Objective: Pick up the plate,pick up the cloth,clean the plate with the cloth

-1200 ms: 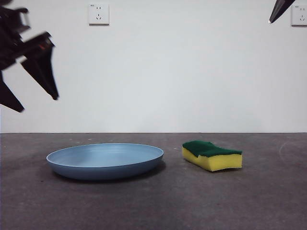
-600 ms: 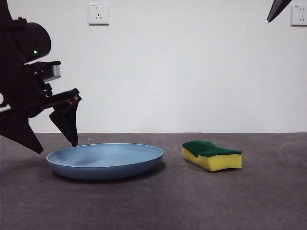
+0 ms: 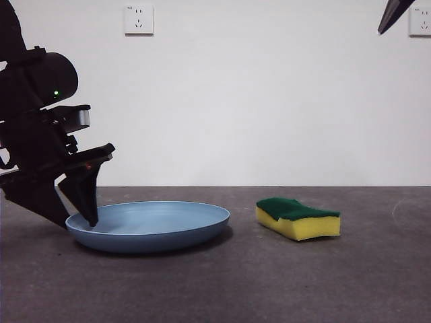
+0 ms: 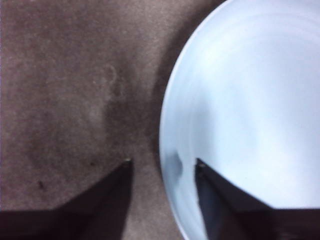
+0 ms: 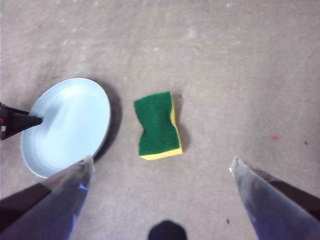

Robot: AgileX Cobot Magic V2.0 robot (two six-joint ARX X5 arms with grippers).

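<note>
Left gripper (image 3: 71,219) at lower left of the front view, fingers spread and astride the plate (image 3: 151,225) rim, one tip inside, one outside. Plate lies left of centre, nothing in it. Cloth (image 3: 297,218), a yellow-green sponge, right of centre, apart from plate. Grey tabletop (image 3: 269,282), white wall, two sockets (image 3: 138,19). Right gripper (image 5: 160,167) high at upper right, fingers released, holding nothing.
</note>
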